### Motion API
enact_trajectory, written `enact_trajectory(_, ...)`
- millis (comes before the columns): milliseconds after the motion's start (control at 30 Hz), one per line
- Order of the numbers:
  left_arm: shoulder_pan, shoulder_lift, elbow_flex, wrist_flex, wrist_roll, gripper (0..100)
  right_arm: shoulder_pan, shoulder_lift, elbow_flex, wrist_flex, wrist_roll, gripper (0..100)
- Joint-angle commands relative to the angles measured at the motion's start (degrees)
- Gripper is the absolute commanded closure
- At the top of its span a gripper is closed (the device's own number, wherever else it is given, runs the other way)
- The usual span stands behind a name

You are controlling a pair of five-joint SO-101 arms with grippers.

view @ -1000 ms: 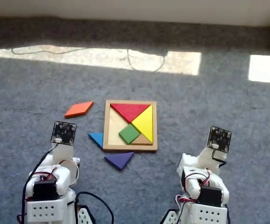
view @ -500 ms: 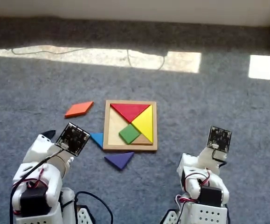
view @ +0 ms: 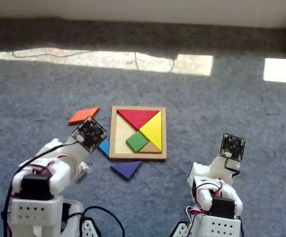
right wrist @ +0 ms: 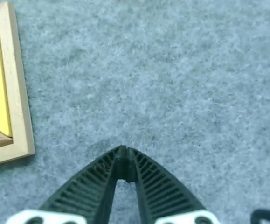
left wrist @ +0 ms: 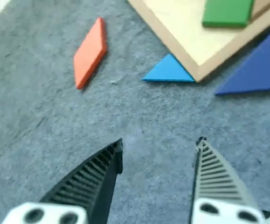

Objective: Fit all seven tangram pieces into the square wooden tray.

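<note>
left gripper faces the light blue triangle, which sits tight against the tray

the left gripper point(left wrist: 160, 140) hangs open over bare carpet point(left wrist: 41, 135), nothing between its jaws. three pieces lie loose on that side. the light blue triangle point(left wrist: 169, 71) is straight ahead of the gripper and the closest of them. one of its short sides touches the tray point(left wrist: 181, 18) at the outer rim, near the corner. its long side runs roughly parallel to the line between the two fingertips. closing on it as things stand would probably squeeze it end to end, so a wrist turn looks needed. the rim also leaves little room for a finger on that side.

the dark blue triangle point(left wrist: 256, 70) lies off to one side, just beside the tray's near edge. the orange parallelogram point(left wrist: 90, 52) lies off to the other side, farther out and apart from the tray, with its long axis pointing away from the gripper.

in the high view the tray holds the red triangle point(view: 137, 117), yellow triangle point(view: 153, 129), green square point(view: 137, 141) and a small tan triangle point(view: 153, 146). its left half is bare.

the right gripper point(right wrist: 124, 151) is closed and empty over carpet on the tray's far side. the left arm is therefore the nearer one to all three loose pieces.
</note>
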Motion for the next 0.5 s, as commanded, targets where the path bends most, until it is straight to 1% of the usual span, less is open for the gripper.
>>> enact_trajectory(0, 9.10, 7.96, -3.30, -2.20, 0.62, 75, 0.66, -0.66, 6.37, -0.40, -0.53, 99.5)
enact_trajectory(267, 23.08, 23.34, -3.30, -13.01, 10.81, 76, 0.75, -0.66, 6.37, -0.40, -0.53, 99.5)
enact_trajectory(367, 27.82, 30.20, -3.38, -17.41, 12.57, 79, 0.75, -0.66, 6.37, -0.40, -0.53, 99.5)
enact_trajectory(467, 30.81, 36.88, -4.62, -20.40, 12.57, 79, 0.75, -0.66, 6.37, -0.40, -0.53, 99.5)
